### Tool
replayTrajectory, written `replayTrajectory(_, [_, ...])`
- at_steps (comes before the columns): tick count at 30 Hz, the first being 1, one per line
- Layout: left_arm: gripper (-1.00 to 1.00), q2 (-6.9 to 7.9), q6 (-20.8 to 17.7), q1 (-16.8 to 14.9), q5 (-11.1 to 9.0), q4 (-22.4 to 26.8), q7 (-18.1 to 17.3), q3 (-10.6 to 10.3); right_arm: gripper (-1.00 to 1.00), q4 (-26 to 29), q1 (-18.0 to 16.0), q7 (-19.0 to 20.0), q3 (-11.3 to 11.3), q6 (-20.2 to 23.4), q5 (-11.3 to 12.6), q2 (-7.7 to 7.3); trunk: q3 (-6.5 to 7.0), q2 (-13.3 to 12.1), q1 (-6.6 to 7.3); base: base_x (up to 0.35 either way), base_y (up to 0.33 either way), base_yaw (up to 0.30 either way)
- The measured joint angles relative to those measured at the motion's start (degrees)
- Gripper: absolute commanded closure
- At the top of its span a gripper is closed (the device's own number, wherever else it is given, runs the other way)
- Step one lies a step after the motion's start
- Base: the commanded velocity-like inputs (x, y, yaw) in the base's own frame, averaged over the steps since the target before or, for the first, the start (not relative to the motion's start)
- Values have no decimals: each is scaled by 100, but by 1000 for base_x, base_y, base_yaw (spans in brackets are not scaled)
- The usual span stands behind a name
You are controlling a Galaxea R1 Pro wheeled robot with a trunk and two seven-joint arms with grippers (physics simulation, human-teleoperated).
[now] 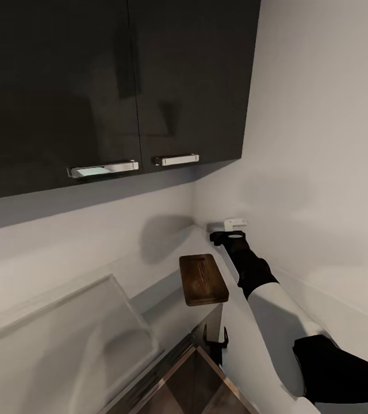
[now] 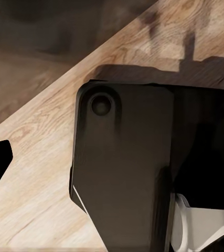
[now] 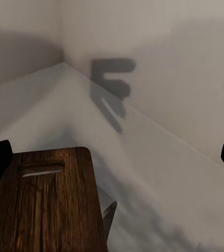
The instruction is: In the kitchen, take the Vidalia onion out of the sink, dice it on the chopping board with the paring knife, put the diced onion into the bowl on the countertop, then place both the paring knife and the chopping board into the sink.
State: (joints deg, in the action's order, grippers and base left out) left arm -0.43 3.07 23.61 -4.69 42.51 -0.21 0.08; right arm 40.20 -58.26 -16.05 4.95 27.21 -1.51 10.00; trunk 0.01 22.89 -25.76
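We see two dark glossy wall cabinets (image 1: 115, 86) with chrome handles (image 1: 103, 168) hanging in a white wall (image 1: 322, 144) corner. Below us lies a pale wooden floor (image 2: 43, 173).

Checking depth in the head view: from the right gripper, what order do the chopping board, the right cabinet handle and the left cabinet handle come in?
1. Chopping board, just left of the right gripper.
2. Right cabinet handle, above it.
3. Left cabinet handle, farther left.

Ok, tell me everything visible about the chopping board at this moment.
The chopping board is a dark brown, wood-grained rectangle with rounded corners and a slot hole near one end, seen in the right wrist view. It appears level, near the room's corner, beside the right arm. What supports it cannot be told.
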Motion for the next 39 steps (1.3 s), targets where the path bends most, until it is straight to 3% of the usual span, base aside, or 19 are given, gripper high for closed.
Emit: replayTrajectory(39, [-100,0,8,0,3,-19,4,0,-100,-3,0,3,0,-45,1,0,-18,-1,0,0,0,0])
